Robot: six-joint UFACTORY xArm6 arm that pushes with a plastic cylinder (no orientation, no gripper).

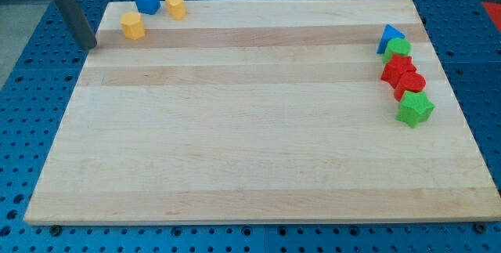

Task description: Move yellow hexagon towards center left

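A yellow hexagon block (pixel 132 25) sits near the board's top left corner. A second yellow block (pixel 174 5), rounder in shape, sits to its upper right, with a blue block (pixel 146 1) between and above them. My tip (pixel 91 46) is at the board's left edge, to the left of and slightly below the yellow hexagon, apart from it.
The wooden board (pixel 250 143) lies on a blue perforated table. At the right edge stands a cluster: a blue triangle (pixel 389 36), a green block (pixel 398 48), two red blocks (pixel 398 69) (pixel 410 84), and a green star-like block (pixel 414 109).
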